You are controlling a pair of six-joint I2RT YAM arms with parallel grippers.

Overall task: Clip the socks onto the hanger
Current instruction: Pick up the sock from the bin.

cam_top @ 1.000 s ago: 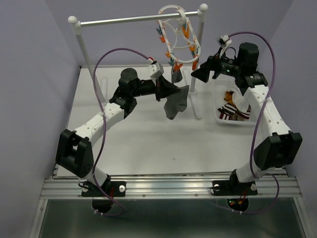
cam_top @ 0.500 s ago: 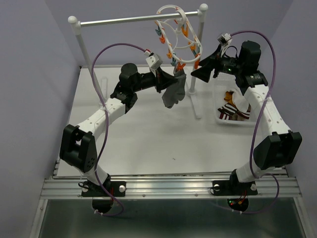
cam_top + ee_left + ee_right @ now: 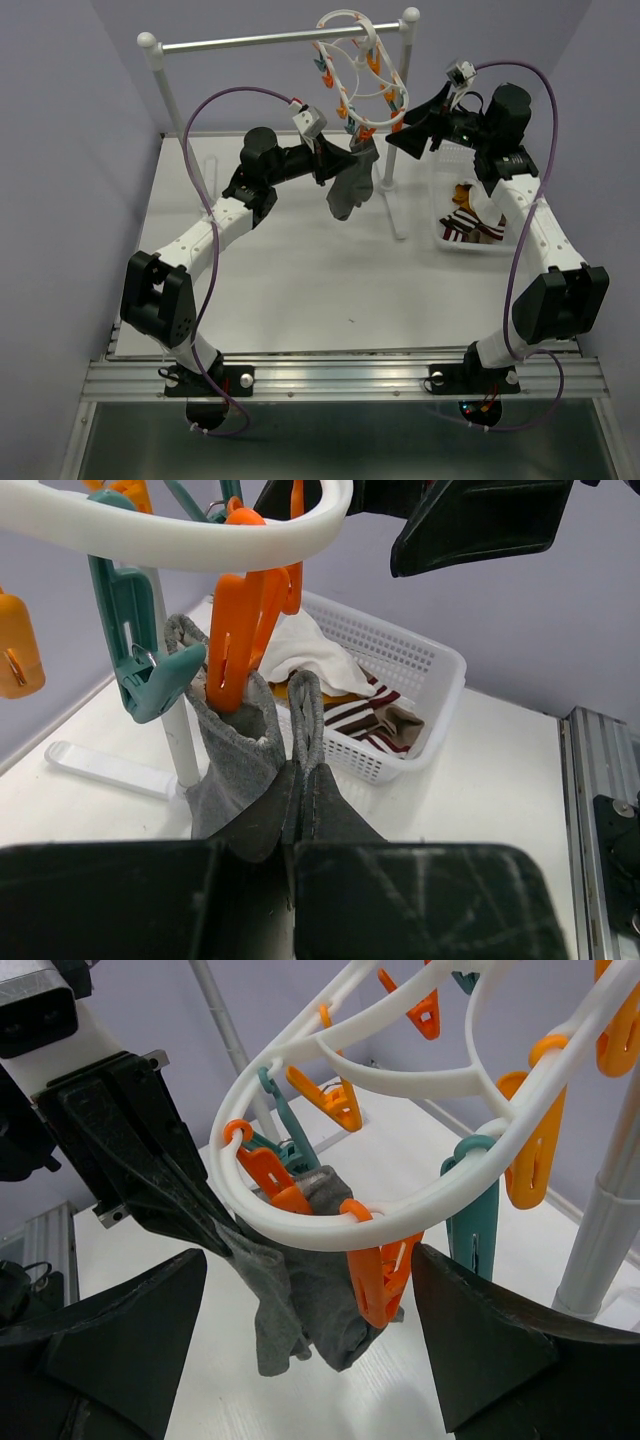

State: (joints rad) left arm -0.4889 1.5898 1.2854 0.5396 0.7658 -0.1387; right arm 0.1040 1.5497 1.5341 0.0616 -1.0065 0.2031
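Two pincers are mine. My left pincer (image 3: 335,165) is pressed together on the grey sock (image 3: 350,192), pinching the fabric below its cuff, so the sock hangs above the table (image 3: 300,280). From the left wrist, the cuff is raised against an orange clip (image 3: 240,630) dangling from the hanger (image 3: 358,70). The clip's tip touches the sock's open edge, but I cannot tell whether it bites. A teal clip (image 3: 140,650) hangs just beside it. The hanger hooks over the metal rail (image 3: 260,40). My right pincer (image 3: 410,133) hovers just right of the hanger's lower rim, its fingers wide apart and holding nothing. Further right, the white basket (image 3: 445,243) stands on the table with the other socks (image 3: 468,222) inside.
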